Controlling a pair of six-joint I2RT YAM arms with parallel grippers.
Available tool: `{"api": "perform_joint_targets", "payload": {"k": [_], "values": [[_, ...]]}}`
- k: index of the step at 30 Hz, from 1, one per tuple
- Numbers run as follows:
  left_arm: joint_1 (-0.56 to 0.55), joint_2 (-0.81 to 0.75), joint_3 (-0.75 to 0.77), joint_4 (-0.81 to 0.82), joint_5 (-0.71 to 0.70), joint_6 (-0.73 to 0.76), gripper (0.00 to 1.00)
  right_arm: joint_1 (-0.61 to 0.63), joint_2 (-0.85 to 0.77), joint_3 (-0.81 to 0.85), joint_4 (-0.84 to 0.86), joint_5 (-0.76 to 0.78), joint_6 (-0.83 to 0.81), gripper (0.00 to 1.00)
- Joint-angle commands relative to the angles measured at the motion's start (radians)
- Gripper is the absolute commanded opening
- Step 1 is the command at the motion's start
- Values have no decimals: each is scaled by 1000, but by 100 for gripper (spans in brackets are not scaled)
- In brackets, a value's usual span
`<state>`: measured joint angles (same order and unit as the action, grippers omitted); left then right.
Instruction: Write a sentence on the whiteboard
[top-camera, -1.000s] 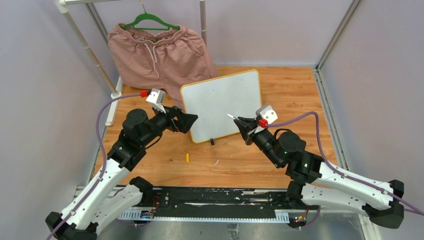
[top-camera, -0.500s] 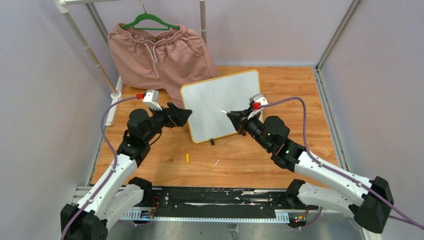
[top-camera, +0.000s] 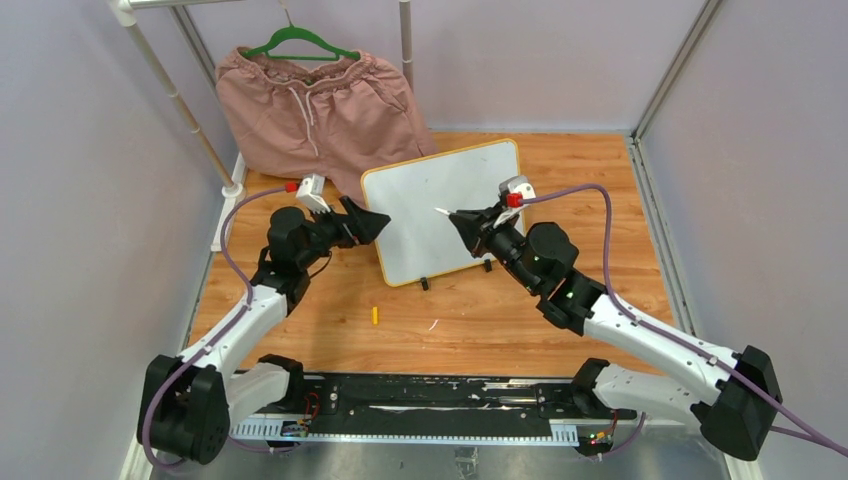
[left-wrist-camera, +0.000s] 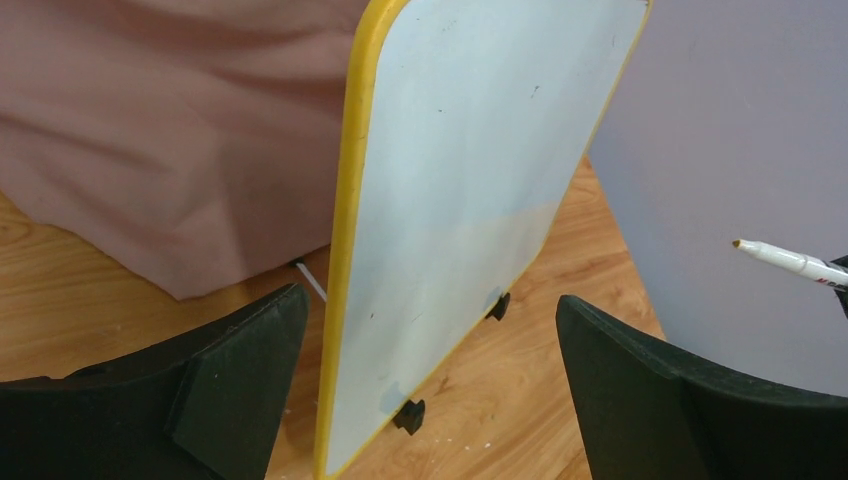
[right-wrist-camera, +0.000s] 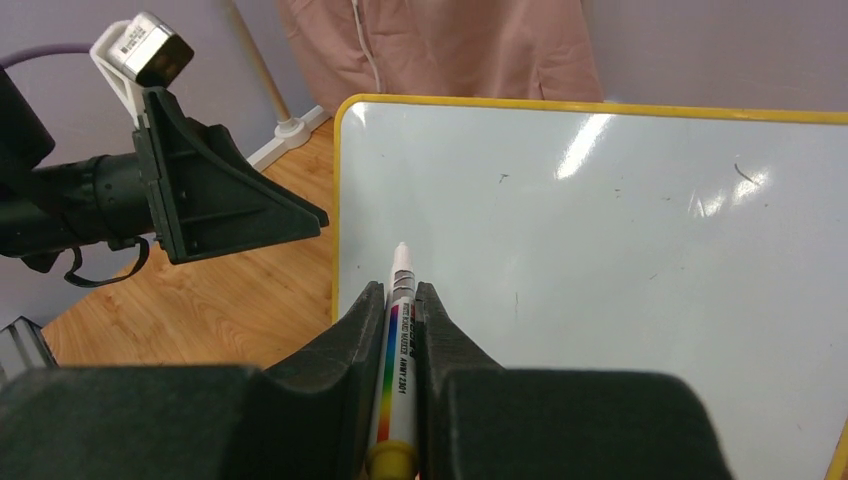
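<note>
Right pincer (top-camera: 462, 222) clamped on marker (top-camera: 446, 213), tip aimed at blank whiteboard (top-camera: 420, 240) face, well short. Left pincer (top-camera: 375, 225) wide open, empty, beside whiteboard edge.

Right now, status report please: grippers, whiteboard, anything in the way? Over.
Left gripper open at the whiteboard's left edge. Right gripper shut on marker, tip aimed at board. Whiteboard blank, nothing written yet. Nothing between marker and board.

Likely a lab: panel-walled robot cell (top-camera: 760, 150)
</note>
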<state>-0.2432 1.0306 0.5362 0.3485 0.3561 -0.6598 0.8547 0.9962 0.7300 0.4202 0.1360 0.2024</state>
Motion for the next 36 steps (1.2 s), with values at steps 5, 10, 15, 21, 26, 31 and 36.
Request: {"api": "perform_joint_targets", "payload": {"k": [5, 10, 15, 21, 26, 31, 36], "values": [[9, 48, 30, 75, 55, -36, 100, -13, -16, 11, 69, -6, -63, 0], [16, 64, 37, 88, -14, -53, 100, -13, 16, 7, 153, -53, -56, 0], [16, 102, 47, 89, -7, 12, 96, -13, 67, 26, 199, -74, -55, 0], [16, 104, -16, 137, -26, -12, 88, -13, 151, 90, 180, -107, -66, 0], [17, 150, -14, 163, 16, -42, 82, -10, 215, 121, 204, -121, -52, 0], [32, 205, -57, 289, 67, -124, 72, -10, 257, 136, 237, -121, -39, 0], [51, 246, -112, 485, 128, -204, 65, -10, 269, 126, 282, -161, -26, 0]]}}
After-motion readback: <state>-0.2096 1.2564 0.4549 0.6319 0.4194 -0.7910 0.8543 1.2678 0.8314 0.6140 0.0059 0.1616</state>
